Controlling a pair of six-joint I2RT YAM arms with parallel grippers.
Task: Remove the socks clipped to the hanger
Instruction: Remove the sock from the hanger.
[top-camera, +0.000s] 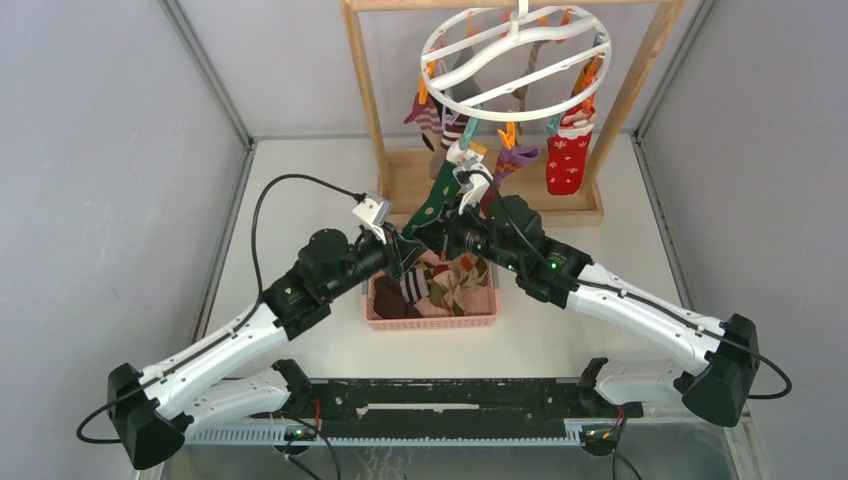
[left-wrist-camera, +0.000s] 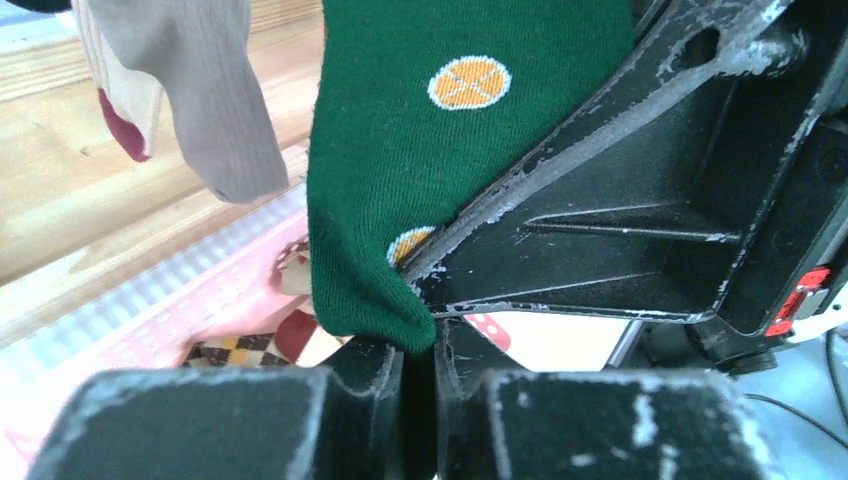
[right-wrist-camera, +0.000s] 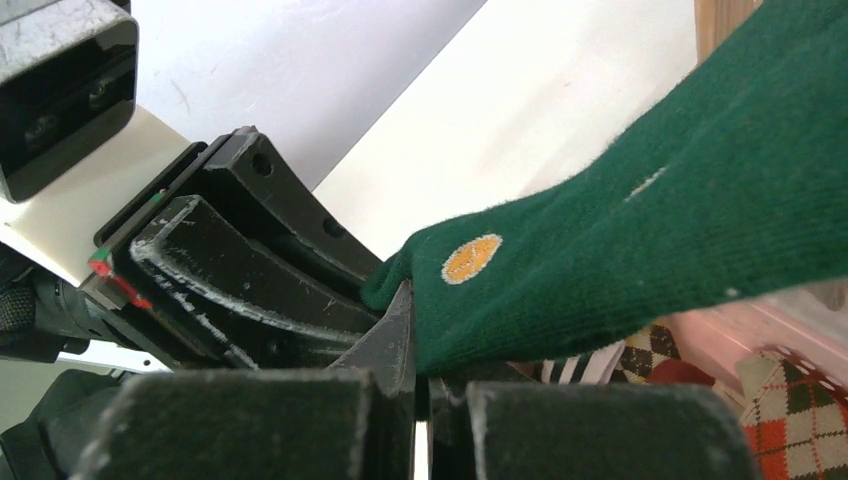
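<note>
Several socks (top-camera: 440, 290) in pink basket (top-camera: 430, 322); left fingers (left-wrist-camera: 300, 420), right fingers (right-wrist-camera: 280, 420) both pinched narrow on green sock (top-camera: 432, 205)

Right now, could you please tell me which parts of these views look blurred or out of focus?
Top external: evenly lit, hanger sharp. Left wrist: green sock crisp, near fingers soft. Right wrist: sock weave clear, near fingers blurred.

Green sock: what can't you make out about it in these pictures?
- Whether the right gripper pinches it: right wrist view, finger blocks hide the seam.
- Pink basket contents: top view, both arms overlap it.
</note>
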